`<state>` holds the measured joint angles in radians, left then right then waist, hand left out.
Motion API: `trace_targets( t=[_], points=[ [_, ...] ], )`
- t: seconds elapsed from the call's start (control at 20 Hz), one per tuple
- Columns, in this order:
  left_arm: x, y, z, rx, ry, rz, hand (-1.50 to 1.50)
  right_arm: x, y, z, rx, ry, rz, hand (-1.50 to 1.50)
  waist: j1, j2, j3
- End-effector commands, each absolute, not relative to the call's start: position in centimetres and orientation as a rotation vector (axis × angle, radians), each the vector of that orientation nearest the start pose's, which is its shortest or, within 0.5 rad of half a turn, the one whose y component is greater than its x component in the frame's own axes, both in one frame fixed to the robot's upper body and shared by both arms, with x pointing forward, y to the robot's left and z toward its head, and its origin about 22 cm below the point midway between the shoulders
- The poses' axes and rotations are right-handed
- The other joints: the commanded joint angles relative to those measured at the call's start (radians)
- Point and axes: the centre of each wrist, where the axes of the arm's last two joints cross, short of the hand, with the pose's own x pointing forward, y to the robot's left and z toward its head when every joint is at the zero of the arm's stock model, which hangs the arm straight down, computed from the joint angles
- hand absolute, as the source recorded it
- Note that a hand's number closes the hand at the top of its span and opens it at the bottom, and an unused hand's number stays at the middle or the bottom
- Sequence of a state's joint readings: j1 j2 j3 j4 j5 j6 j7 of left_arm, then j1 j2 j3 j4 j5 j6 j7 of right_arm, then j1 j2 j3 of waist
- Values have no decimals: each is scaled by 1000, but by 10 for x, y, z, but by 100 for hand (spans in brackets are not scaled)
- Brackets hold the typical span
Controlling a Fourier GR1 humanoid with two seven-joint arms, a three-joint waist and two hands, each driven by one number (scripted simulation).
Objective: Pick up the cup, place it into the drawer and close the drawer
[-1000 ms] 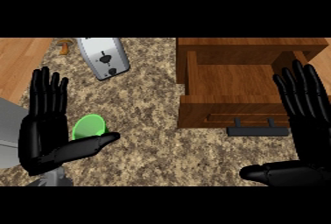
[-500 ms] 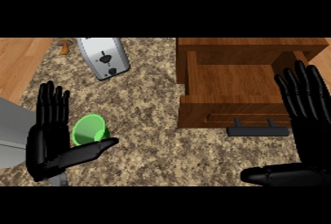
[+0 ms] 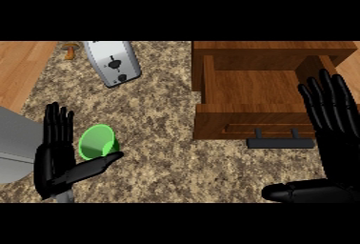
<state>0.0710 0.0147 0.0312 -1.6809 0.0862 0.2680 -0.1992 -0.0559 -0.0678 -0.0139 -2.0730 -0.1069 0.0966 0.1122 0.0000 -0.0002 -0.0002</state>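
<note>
A green cup lies on the speckled counter at the lower left, its opening facing up towards me. My left hand is beside it on the left, fingers straight, the thumb reaching across in front of the cup's near edge. The wooden drawer stands pulled out at the upper right, with a dark handle on its front. My right hand is held open at the right edge, fingers up, over the drawer's right side.
A silver toaster lies at the back left, with a small brown mushroom-like object beside it. A grey surface borders the counter at the left. Wooden floor shows at the far left.
My left hand has moved down and slightly right, so its thumb now lies in front of the cup's near edge. The right hand has barely moved.
</note>
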Motion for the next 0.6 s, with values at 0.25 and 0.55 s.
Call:
trace_targets(
  t=[0.25,0.55],
  points=[
    [209,273,-33,262,-1737,312,-150,224,-228,129,138,-1999,129,-150,1,0,0],
    [217,263,-56,255,-1720,306,-150,235,-229,130,138,-2010,120,-150,1,0,0]
  ],
)
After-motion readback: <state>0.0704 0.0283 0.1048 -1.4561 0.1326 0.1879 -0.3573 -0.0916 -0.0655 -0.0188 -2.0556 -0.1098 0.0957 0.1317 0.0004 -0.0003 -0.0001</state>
